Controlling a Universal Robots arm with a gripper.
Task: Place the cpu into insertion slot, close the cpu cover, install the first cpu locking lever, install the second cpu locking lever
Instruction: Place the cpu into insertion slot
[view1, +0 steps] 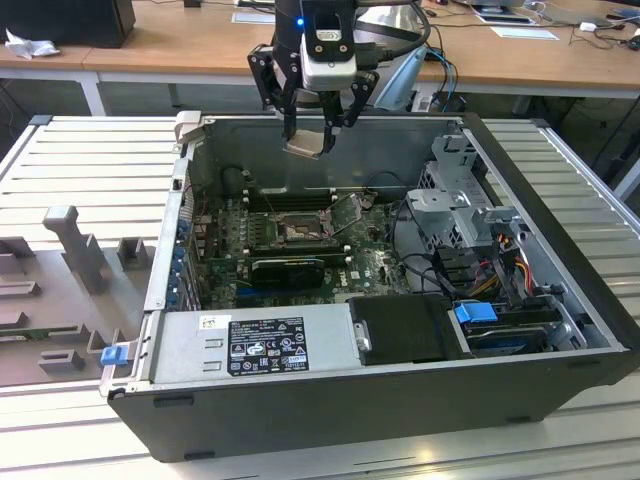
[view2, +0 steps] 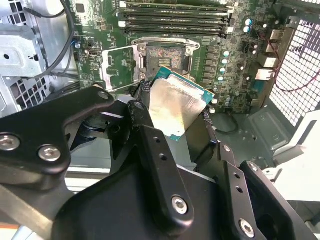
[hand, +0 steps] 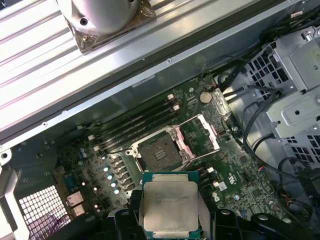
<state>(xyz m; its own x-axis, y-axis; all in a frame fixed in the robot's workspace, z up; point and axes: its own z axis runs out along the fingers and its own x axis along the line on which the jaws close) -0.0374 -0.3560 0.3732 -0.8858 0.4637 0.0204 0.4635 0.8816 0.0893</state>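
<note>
Pincer (view1: 308, 140) is grasping the cpu (view1: 305, 143) by two opposite edges and is hanging above the open case (view1: 400, 400), near its far wall. In both wrist views the cpu is showing its silver top between the black fingers (view2: 142, 117), well clear of the green board (hand: 235, 172). Below it the slot (hand: 159, 152) is lying bare, just beside the long memory slots (hand: 135, 127). The cover (hand: 200, 134) is standing swung open at one edge of the slot. The case is resting on a ribbed metal surface (view1: 90, 170).
</note>
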